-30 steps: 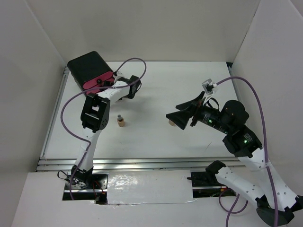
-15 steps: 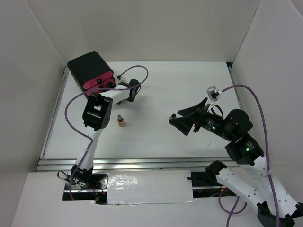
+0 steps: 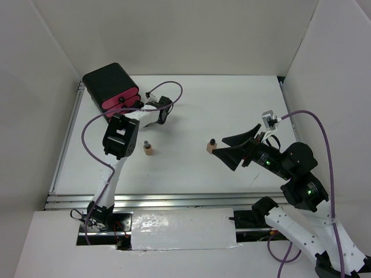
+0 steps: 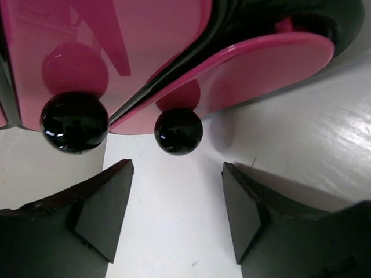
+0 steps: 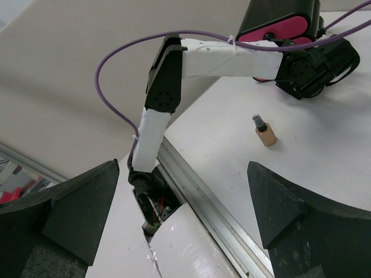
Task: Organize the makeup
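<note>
My L arm [image 3: 120, 136] reaches up the left side of the tabletop [image 3: 232, 104] and bends at the elbow, w/ the wrist turned toward the black box [image 3: 109, 83] in the far-left corner. L jaws are apart w/ bare tabletop btwn them. They point at the box's pink drawer fronts [image 4: 174, 46], low and very close. The smaller round black knob [image 4: 178, 131] sits just ahead of the gap and isn't touching either tip. A bigger knob [image 4: 74, 121] is off to one side.

My R arm [image 3: 290, 161] comes in from the right and leans toward mid-tabletop. R jaws are spread wide and hold nothing.

One tan bottle [image 3: 210, 146] w/ a dark cap stands upright just beyond the R jaws' tips, near centre. Can't tell if a tip touches it. The second tan bottle [image 3: 148, 149] is also upright and dark-capped. It stands just beside my L elbow and well apart from the first. R wrist cam shows it [image 5: 265, 132] on bare surface, below my L forearm.

The tabletop is plain white. White walls [image 3: 191, 35] close off the left, back and right sides. A grooved metal rail [image 3: 174, 200] runs along the near edge. Purple cable [image 3: 87, 130] loops off each arm.
</note>
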Available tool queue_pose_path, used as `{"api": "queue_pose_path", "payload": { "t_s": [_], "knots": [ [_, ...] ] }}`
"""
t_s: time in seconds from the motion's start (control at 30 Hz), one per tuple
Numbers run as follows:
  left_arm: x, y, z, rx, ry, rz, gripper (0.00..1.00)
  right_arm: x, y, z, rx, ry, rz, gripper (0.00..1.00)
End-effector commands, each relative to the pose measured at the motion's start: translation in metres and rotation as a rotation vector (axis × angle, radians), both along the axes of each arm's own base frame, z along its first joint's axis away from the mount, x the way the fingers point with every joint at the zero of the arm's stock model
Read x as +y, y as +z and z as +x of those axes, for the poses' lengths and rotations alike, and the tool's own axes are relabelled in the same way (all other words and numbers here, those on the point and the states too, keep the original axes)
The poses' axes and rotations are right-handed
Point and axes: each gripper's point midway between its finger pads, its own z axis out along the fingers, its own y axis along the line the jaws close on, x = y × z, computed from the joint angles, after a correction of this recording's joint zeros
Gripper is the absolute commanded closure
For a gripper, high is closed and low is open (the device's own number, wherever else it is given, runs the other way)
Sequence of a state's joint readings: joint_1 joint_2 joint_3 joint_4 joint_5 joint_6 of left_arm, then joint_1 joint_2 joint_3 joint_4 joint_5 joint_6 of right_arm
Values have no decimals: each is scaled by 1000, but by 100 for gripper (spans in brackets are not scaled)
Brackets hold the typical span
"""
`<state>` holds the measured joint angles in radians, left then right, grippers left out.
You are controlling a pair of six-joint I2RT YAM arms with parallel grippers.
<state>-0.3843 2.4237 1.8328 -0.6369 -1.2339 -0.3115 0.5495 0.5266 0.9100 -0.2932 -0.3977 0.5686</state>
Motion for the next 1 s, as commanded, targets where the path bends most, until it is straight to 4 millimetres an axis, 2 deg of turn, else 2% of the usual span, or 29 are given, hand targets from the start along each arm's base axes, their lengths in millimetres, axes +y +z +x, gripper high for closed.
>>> {"api": "queue_pose_path", "payload": {
  "t_s": [0.0,0.13,0.37,0.57,0.7,0.8,0.83,0.97],
  "knots": [
    [9,-15,10,4,15,-16,26,-3,3,2,-7,-22,10,0],
    [11,-13,17,-7,19,-28,33,-5,4,2,-8,-30,6,0],
    [17,-13,25,-14,21,-31,37,-1,6,0,-5,-5,5,0],
    [15,-13,29,-15,12,-56,52,0,5,4,-4,-12,-6,0],
    [8,-14,31,-15,-2,-78,66,1,7,6,-12,-11,-11,0],
    [-5,-12,30,-23,-26,-86,73,1,7,8,-15,-19,-26,0],
    [-17,-11,30,-20,-51,-97,74,1,5,10,-8,-22,-33,0],
    [-45,-1,24,-57,-100,-135,74,-1,6,11,-17,-32,-45,0]
  ]
}}
